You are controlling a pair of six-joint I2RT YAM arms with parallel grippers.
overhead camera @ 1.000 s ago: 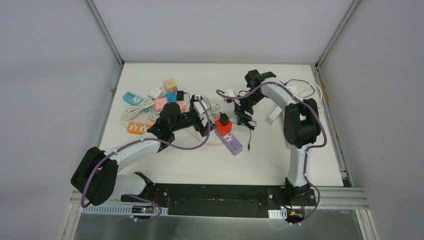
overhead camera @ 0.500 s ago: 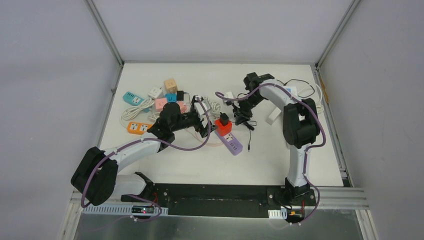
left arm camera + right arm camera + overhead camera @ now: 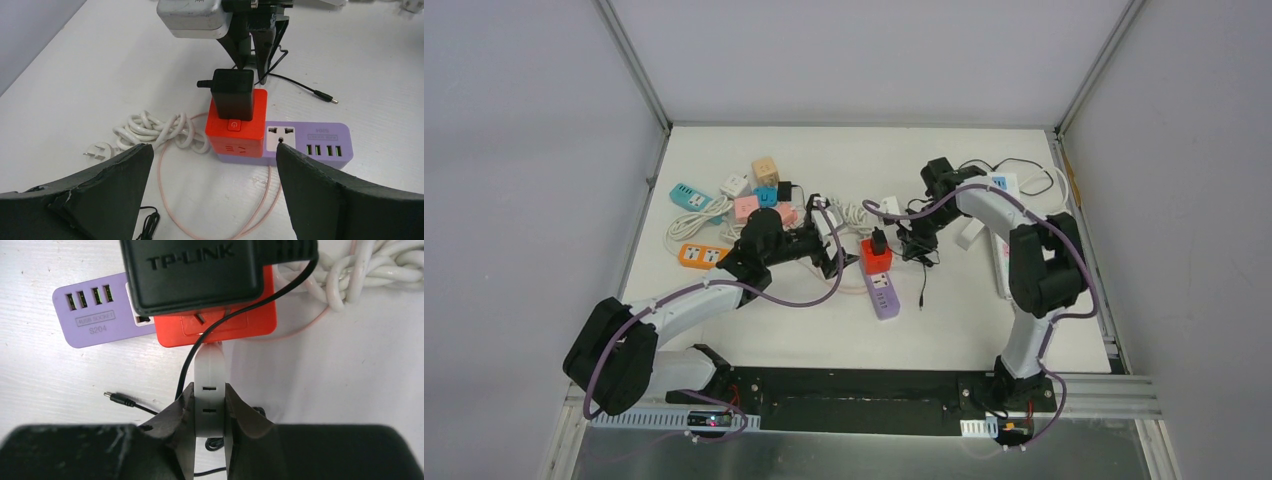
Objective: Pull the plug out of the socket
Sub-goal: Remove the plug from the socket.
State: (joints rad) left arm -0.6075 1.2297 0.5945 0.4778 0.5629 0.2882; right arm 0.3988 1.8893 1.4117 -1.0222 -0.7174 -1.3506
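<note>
A red cube socket (image 3: 876,260) sits on one end of a purple power strip (image 3: 884,296), with a black TP-LINK adapter plug (image 3: 879,240) in its top. All three show in the left wrist view: the cube (image 3: 237,129), the strip (image 3: 310,144) and the adapter (image 3: 234,94). My left gripper (image 3: 832,248) is open just left of the cube, its fingers wide apart in its own view (image 3: 212,147). My right gripper (image 3: 911,240) is just right of the cube, shut on a white slotted plug (image 3: 210,390) that reaches the cube's side (image 3: 220,322).
A coiled white cable (image 3: 160,132) and a thin pink cord (image 3: 165,200) lie beside the cube. A black cable with a barrel tip (image 3: 117,400) trails right of the strip. Coloured sockets (image 3: 734,200) cluster at the back left. White strips (image 3: 972,232) lie at the right.
The right gripper has come in against the right side of the red cube. The purple strip with the cube has swung to lie more straight toward the front. The left gripper stays open.
</note>
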